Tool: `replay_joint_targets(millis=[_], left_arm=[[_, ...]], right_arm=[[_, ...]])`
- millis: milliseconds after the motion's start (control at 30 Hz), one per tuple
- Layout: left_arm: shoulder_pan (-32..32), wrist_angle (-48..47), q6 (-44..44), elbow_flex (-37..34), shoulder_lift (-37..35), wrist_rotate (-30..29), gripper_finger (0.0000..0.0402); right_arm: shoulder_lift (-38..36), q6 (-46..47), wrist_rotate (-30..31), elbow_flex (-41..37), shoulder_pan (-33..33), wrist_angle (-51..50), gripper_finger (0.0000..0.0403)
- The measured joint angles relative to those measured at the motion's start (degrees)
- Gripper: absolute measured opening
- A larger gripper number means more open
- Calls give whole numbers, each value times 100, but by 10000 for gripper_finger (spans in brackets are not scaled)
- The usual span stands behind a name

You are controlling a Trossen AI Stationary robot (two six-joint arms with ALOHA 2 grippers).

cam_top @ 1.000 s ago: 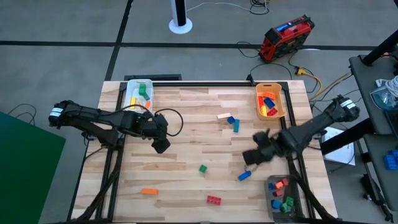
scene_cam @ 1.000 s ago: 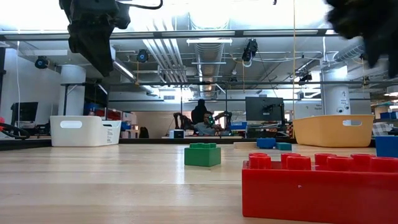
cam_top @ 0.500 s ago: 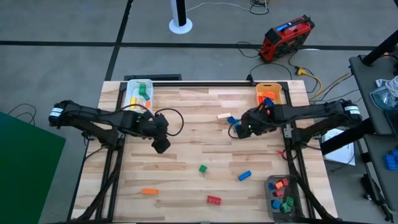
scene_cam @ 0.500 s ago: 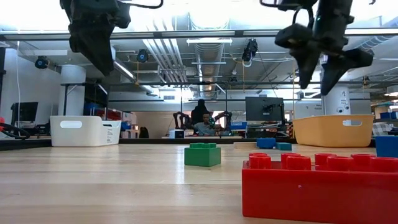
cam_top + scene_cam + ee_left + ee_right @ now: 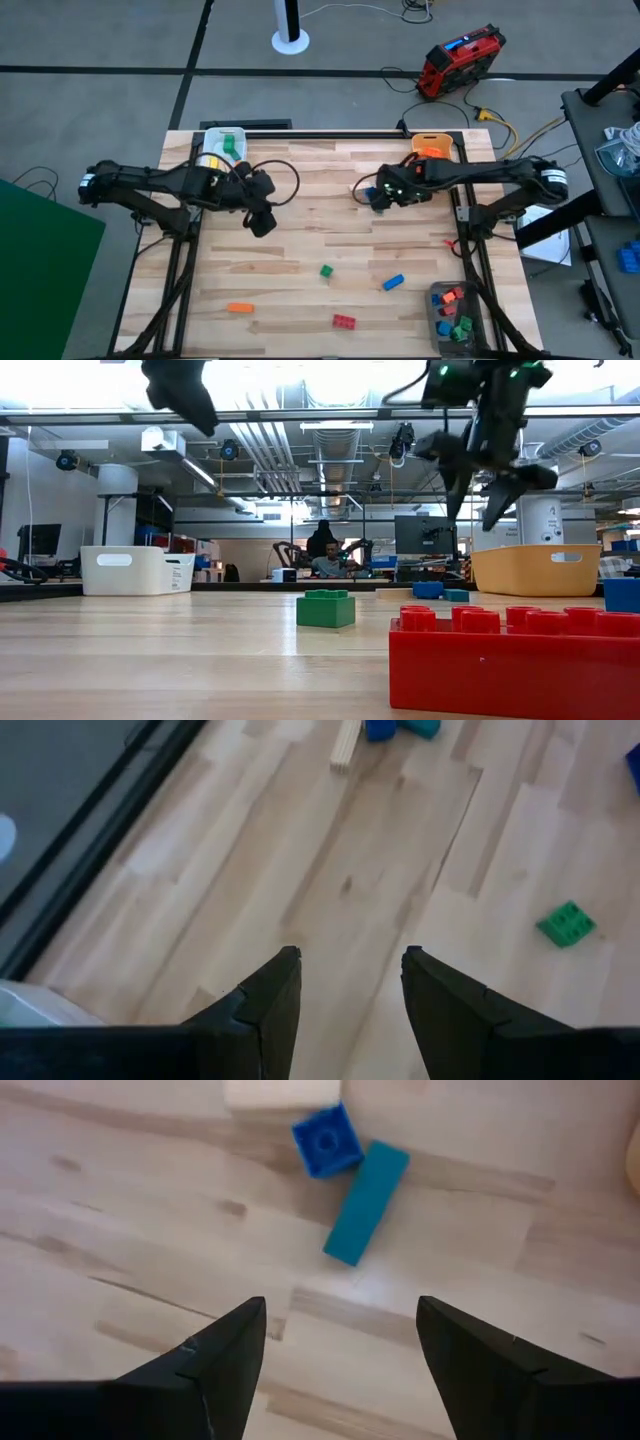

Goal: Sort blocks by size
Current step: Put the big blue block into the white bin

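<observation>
In the high view my right gripper hovers open over a cluster of blocks at the table's far middle. Its wrist view shows its fingers above a small blue block, a long teal block and a beige block, all lying flat on the wood. My left gripper hangs open above bare table at the left middle, nothing between its fingers. A green block, a blue block, an orange block and a red block lie nearer the front.
A white bin stands at the far left and an orange-yellow bin at the far right. A grey bin sits at the near right. All three hold blocks. Bare wood lies between the two grippers.
My right gripper has swept from the table's near right toward the far edge and the left, ending over the blue, teal and beige blocks, still open. My left gripper has risen a little and shifted slightly toward the far edge. No block has moved.
</observation>
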Motion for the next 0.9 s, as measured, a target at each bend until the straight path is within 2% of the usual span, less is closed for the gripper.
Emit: replay_joint_targets(millis=[200,533,900], left_arm=[[72,-2,303,265,0,-160,152],[72,-166,269,309,0,-168,152],[72,-179,259,203,0,-165,152]], right_arm=[[856,-315,-58,331,-154,-40,251],[2217,-738,-221,808,-337,-343,251],[2803,-1160,-323,800,-356,-23,234]])
